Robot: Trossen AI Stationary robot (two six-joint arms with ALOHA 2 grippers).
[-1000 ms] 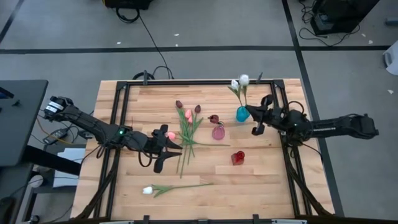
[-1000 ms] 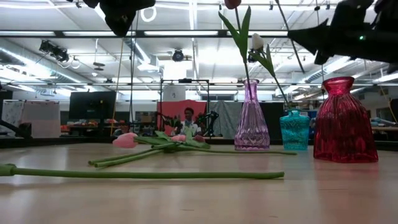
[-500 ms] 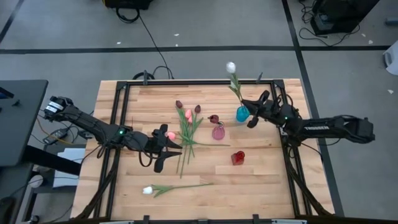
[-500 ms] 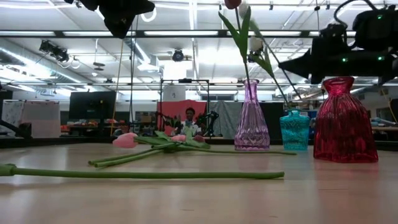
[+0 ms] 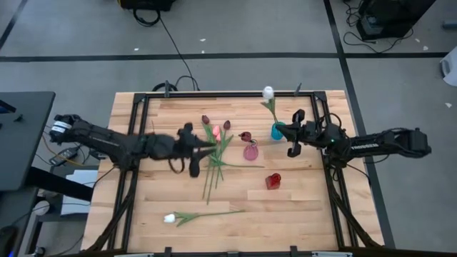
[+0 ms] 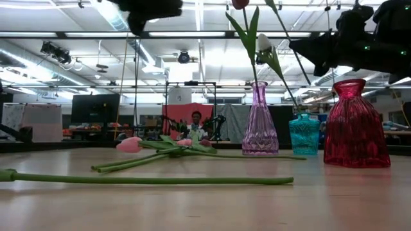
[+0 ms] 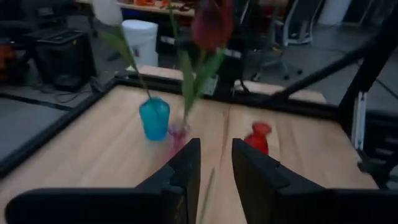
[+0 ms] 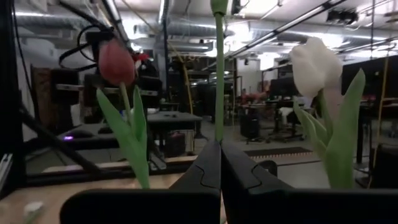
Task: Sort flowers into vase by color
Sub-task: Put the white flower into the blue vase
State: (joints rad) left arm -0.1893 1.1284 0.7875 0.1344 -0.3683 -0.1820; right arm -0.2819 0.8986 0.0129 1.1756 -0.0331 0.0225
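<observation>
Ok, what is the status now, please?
Right gripper, jaws shut on flower stem, by teal vase. Left gripper, jaws open, over loose flowers. No obstruction seen.

White tulip [image 5: 268, 92] stands in the teal vase [image 5: 277, 131], a dark red one in the pink vase; loose ones lie flat.

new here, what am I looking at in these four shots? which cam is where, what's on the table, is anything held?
It is a robot with two dark arms at a wooden table, each ending in a two-finger gripper. One camera looks straight down, one sits at table-top height, and one rides on each wrist.

On the table stand a teal vase, a pink vase and a red vase. A bunch of artificial tulips lies near the middle, and a single white tulip lies nearer the front edge.

The right gripper, beside the teal vase, is shut on a green stem. The left gripper is open over the bunch and holds nothing.
</observation>
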